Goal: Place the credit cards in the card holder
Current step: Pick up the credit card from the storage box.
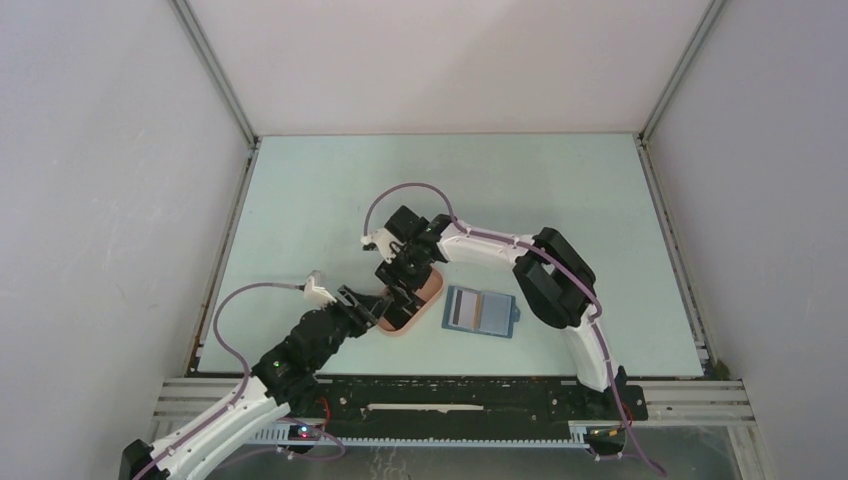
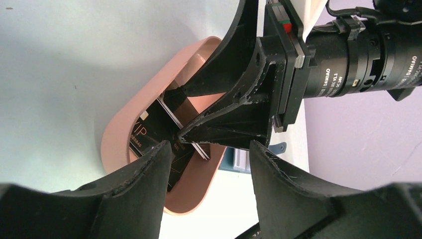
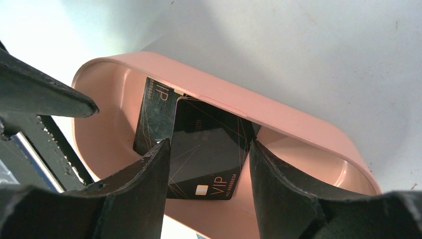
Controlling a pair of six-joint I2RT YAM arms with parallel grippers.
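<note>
Right pincer (image 3: 209,144): pinches top black card (image 3: 209,167) across its long edges, I judge.
Card axis: up-frame, inside pink tray (image 3: 298,124).
Left pincer (image 2: 210,147): spread.
Card holder (image 1: 480,311): just right of the pink tray.

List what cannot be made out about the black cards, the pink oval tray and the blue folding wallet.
- Top external: left gripper and right gripper cover the pink oval plastic tray, hiding its contents.
- Right wrist: the fingers mask the black VIP card's edges, so a grip is unsure.
- Left wrist: the blue folding wallet is a sliver behind gripper fingers.
- Top external: its pockets are too small.
</note>
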